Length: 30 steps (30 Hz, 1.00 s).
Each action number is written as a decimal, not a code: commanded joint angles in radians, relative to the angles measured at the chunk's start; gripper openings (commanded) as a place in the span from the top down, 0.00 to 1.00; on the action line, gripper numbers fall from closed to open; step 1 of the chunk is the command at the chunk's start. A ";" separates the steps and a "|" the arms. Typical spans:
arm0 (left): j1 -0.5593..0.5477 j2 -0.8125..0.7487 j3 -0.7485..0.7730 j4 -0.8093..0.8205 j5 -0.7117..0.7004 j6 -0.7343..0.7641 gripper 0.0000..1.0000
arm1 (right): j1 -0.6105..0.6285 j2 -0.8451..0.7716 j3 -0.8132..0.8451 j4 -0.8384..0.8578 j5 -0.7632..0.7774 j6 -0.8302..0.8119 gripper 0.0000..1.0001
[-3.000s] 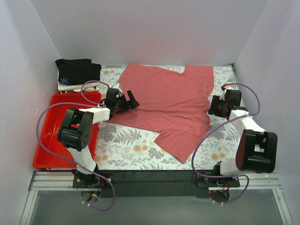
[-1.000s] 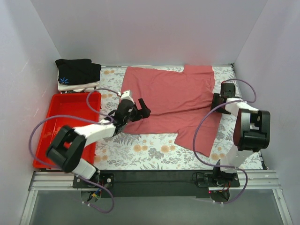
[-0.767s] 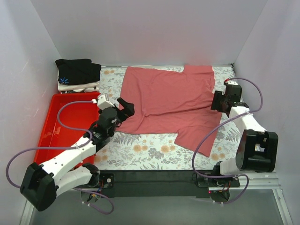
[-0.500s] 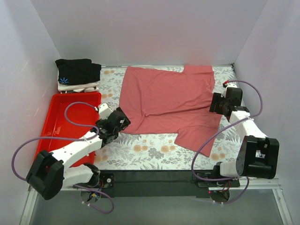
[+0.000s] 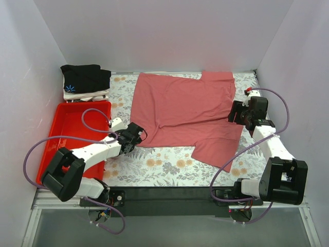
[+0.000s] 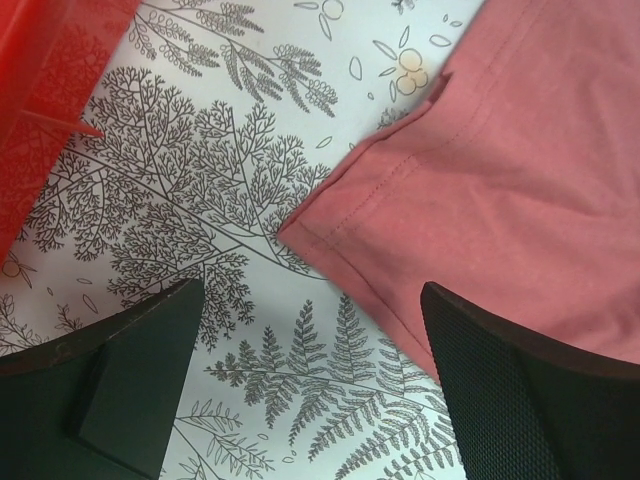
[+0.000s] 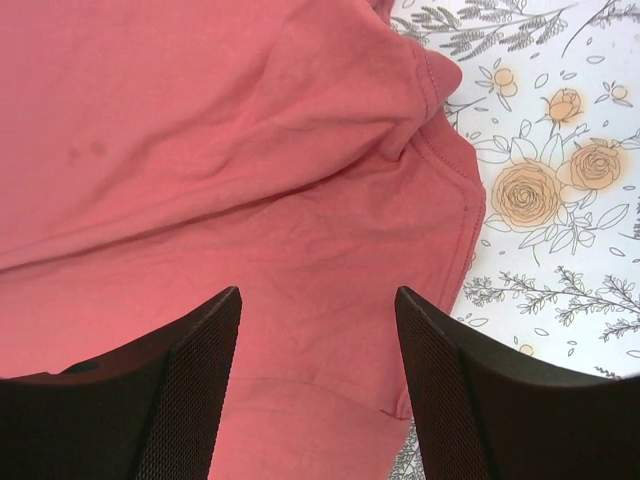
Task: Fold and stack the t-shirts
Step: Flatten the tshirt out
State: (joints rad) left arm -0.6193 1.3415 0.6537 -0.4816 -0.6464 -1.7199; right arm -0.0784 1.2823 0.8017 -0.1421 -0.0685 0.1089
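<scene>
The salmon-red t-shirt [image 5: 185, 110] lies spread on the floral table cover, one sleeve hanging toward the front right. My left gripper [image 5: 136, 135] is open and empty at its near-left corner; that corner shows in the left wrist view [image 6: 330, 235], between and ahead of my fingers. My right gripper [image 5: 237, 114] is open and empty over the shirt's right edge; the right wrist view shows the red cloth [image 7: 250, 200] beneath it. The black t-shirt with a blue starburst [image 5: 85, 77] lies folded on a white one [image 5: 87, 95] at the back left.
A red plastic tray [image 5: 61, 139] stands at the left, its edge in the left wrist view [image 6: 40, 110]. White walls close in the left, back and right. The floral cover [image 5: 154, 164] lies bare along the front.
My left arm swung from the shirt's left edge back toward me and down to its near-left corner. My right gripper shifted slightly along the shirt's right edge. The shirt has been pulled flatter.
</scene>
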 commanded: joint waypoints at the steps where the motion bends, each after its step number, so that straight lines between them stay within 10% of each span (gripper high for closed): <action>1: -0.002 -0.002 0.012 0.009 -0.022 -0.024 0.18 | 0.000 -0.050 -0.012 0.045 -0.022 0.008 0.42; 30: 0.115 0.050 -0.069 0.218 0.079 0.103 0.62 | 0.000 -0.083 -0.030 0.045 0.016 0.006 0.41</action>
State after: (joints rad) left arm -0.5121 1.3937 0.5964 -0.2745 -0.5732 -1.6283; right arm -0.0784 1.2251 0.7864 -0.1276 -0.0662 0.1093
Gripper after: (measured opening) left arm 0.417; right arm 0.585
